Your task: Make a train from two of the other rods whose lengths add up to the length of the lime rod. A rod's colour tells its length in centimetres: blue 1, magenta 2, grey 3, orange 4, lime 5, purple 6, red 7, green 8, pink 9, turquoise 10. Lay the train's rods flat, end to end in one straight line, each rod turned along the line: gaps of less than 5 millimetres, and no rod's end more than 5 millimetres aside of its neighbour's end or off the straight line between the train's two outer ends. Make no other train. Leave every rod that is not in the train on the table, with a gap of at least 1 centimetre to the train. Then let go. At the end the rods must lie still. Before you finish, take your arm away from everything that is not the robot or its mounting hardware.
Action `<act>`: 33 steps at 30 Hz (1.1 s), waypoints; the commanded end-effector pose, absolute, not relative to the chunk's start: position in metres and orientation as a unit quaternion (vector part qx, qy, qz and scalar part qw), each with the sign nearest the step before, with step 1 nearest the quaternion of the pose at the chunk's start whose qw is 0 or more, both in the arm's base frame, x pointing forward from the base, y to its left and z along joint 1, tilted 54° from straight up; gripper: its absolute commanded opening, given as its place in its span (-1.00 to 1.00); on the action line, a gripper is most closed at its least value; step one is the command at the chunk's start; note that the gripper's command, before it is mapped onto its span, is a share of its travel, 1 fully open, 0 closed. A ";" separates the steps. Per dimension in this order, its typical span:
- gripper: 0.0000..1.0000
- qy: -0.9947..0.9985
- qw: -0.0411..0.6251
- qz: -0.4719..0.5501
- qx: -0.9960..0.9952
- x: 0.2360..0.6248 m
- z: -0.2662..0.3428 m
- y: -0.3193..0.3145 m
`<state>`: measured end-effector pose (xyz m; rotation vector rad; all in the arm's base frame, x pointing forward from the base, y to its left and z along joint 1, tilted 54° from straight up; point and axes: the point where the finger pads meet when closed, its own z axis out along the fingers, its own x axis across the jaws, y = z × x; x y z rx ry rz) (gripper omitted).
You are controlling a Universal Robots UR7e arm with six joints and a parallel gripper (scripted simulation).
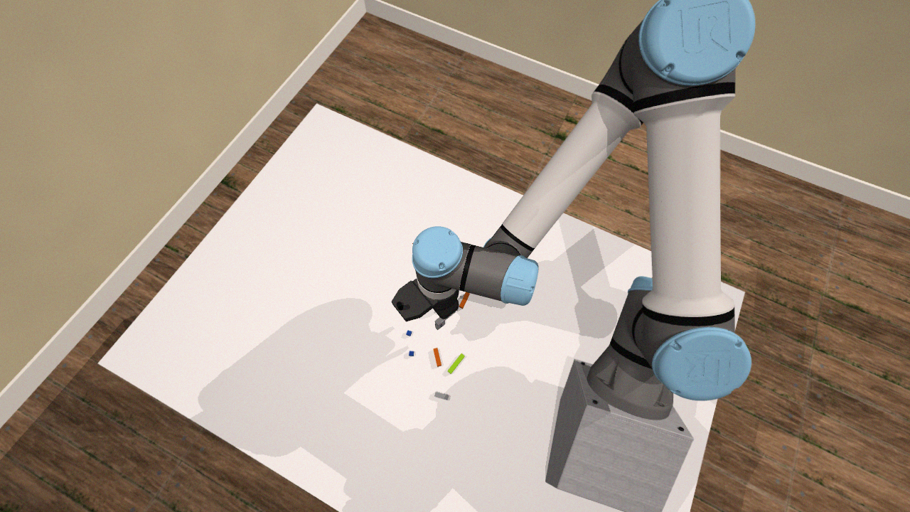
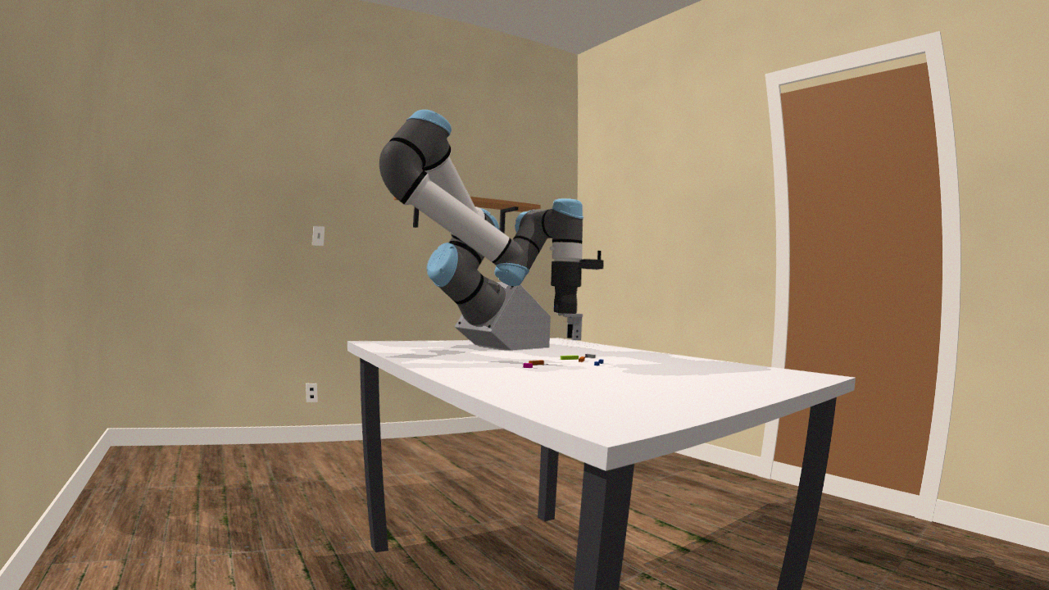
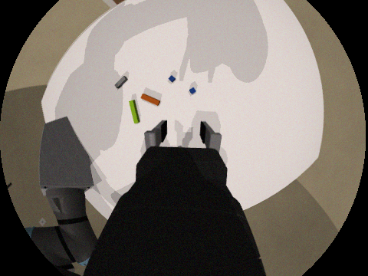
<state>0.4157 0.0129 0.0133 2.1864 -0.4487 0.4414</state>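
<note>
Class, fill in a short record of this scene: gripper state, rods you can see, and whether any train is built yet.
gripper: open, holding nothing, above the table
lime rod: flat, beside an orange rod, apart
blue rods: two, separate
grey rod: alone
second orange rod: partly hidden under the wrist
magenta rod: beside it
train: none yet

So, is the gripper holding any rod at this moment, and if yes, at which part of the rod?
Nothing is held. The gripper is open, with only the white table visible between its fingers.
</note>
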 end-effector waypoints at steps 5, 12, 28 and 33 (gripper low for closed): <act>1.00 -0.053 0.438 0.116 0.890 0.423 -0.009 0.033; 1.00 0.029 0.448 0.076 0.891 0.426 -0.024 0.046; 1.00 0.182 0.456 -0.002 0.871 0.429 -0.051 0.069; 0.07 0.185 0.456 -0.004 0.871 0.429 -0.052 0.070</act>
